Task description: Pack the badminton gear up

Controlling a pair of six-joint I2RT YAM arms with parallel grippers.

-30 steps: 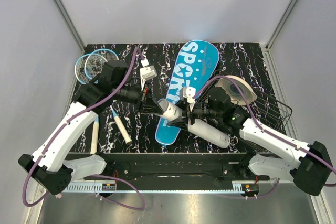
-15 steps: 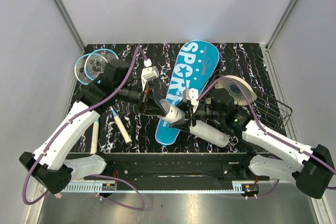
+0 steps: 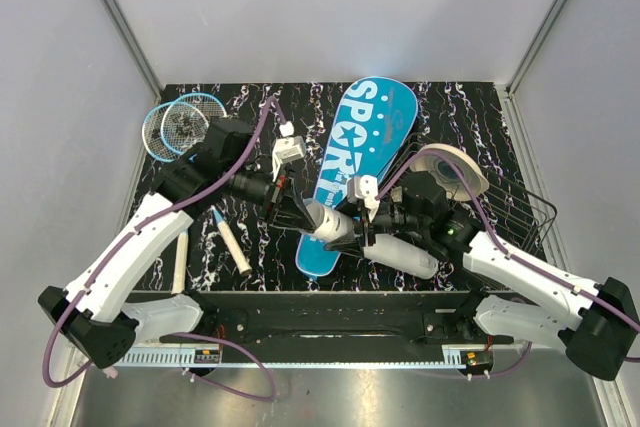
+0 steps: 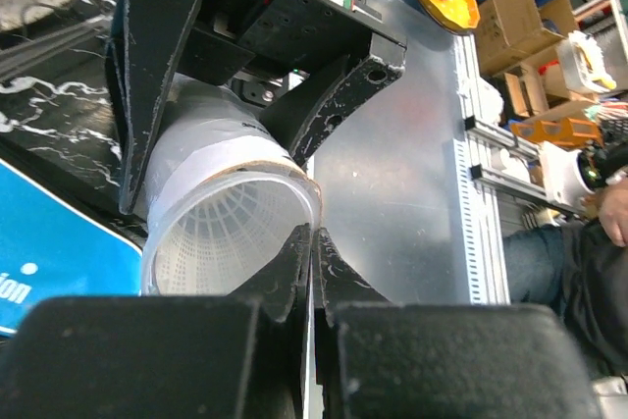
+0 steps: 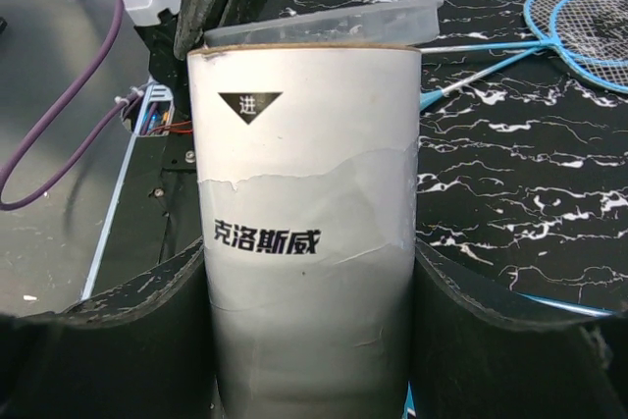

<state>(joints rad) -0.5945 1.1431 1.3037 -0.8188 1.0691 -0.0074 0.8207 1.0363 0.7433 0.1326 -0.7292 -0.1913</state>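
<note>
At the far left corner of the black white-veined tabletop (image 3: 470, 112) lay the two light-blue-framed rackets (image 3: 178, 125), heads overlapping and their white handles (image 3: 180, 259) reaching back toward the near edge. Just right of them the left gripper (image 3: 297, 209) pointed toward the middle of the table, its black fingers (image 4: 294, 262) pressed flat together on the rim of a translucent plastic cap (image 5: 324, 23). That cap sat slightly tilted over the open mouth of the long white cylindrical tube (image 3: 395, 252). Through the left wrist view a white lattice showed inside the mouth (what it belonged to could not be told). The tube lay slanted, its capped end toward the left arm and its far end toward the near right, crossing the lower part of the blue racket-shaped "SPORT" cover (image 3: 365, 127), which stretched toward the back edge. The right gripper (image 3: 352, 232) clasped the tube near its mouth, jaws spread wide with a finger against each side of the cardboard wall, below a black triangle mark and a line of printed characters. Farther right a round woven disc (image 3: 455, 162) sat in the black wire basket (image 3: 525, 212) at the table's right edge.
</note>
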